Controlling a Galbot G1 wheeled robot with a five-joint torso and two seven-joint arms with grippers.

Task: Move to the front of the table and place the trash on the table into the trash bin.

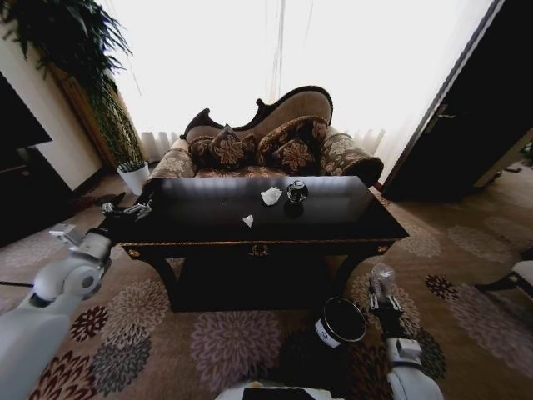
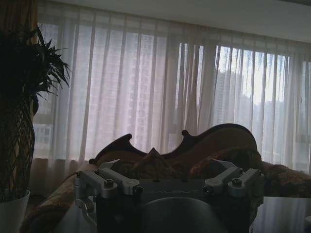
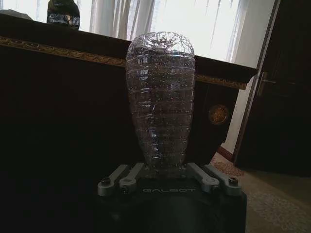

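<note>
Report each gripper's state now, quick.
Left gripper: at the table's left edge, holding nothing; fully open.
Right gripper: shut on a clear plastic bottle, beside the trash bin.

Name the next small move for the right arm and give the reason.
Probably shift the right pincer toward the robot's left, over the bin, then release. It is shut on a clear plastic bottle, held upright low in front of the table, just beside the bin's open rim rather than over it.
</note>
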